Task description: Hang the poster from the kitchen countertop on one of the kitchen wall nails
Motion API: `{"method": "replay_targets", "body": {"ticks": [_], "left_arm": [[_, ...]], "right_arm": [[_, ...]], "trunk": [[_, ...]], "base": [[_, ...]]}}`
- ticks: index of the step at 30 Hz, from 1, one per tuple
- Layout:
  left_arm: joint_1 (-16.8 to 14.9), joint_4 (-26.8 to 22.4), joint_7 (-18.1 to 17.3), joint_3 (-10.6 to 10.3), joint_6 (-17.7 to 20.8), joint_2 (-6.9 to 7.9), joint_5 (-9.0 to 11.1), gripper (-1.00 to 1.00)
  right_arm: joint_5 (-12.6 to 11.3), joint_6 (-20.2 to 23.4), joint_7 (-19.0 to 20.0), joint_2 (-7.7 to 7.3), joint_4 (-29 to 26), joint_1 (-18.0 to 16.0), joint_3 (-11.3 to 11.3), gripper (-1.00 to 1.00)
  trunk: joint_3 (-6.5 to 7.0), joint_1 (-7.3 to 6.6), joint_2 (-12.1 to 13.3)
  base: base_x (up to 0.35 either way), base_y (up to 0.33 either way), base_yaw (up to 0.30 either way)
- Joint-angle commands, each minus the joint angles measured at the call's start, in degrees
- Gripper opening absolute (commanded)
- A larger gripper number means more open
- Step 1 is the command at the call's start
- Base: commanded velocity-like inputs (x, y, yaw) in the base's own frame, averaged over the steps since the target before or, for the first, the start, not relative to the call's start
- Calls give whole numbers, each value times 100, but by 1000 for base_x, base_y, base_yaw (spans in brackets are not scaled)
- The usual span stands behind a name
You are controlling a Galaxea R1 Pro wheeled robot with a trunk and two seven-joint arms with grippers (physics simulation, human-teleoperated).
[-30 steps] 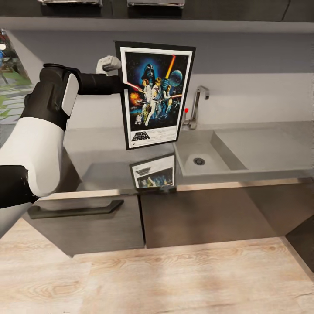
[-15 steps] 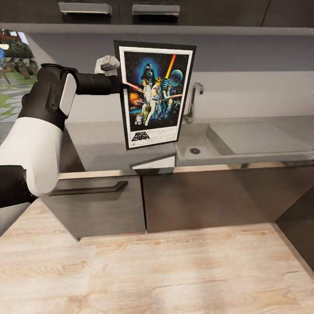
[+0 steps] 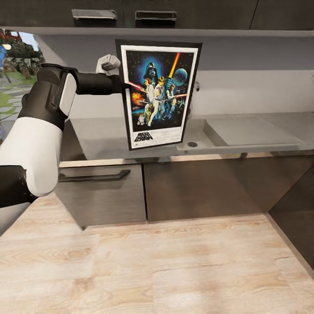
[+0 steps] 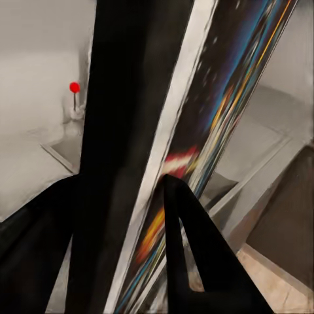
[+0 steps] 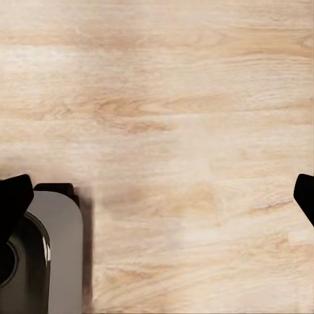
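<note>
The poster (image 3: 159, 93), a framed Star Wars print with a white border, hangs upright in the air in front of the kitchen countertop (image 3: 100, 135). My left gripper (image 3: 123, 85) is shut on the poster's left edge at mid height. In the left wrist view the poster (image 4: 196, 118) runs edge-on between the two black fingers (image 4: 190, 248) of the left gripper (image 4: 124, 235). My right gripper (image 5: 157, 196) points down at the wooden floor, open, with nothing between its fingertips. The wall nails are out of view.
The sunken sink basin (image 3: 205, 135) lies right of the poster, and the tap (image 3: 196, 85) peeks out from behind the poster's edge. Dark upper cabinets (image 3: 148, 15) hang above, lower cabinet fronts (image 3: 104, 192) stand below. Wooden floor (image 3: 165, 266) spreads in front.
The whole picture has shifted: the counter now looks flatter and farther off, and the poster's reflection is gone. The poster stays in the left gripper, upright as before.
</note>
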Motion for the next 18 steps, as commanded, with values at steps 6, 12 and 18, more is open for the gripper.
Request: {"method": "replay_targets", "body": {"ticks": [6,12,18], "left_arm": [[-4,-16,-152,11,33,10,0,-100],[-4,-39,-507,18,37,94,-1,-100],[-4,-45,-928,23,37,217,0,-100]], "right_arm": [[-25,-32,11,0,22,-10,3,100],[-25,-32,11,0,20,-10,3,100],[-25,-32,11,0,21,-10,3,100]], "trunk": [[-5,-4,-3],[-5,-4,-3],[-5,-4,-3]], "base": [[-335,0,0],[-337,0,0],[-338,0,0]]}}
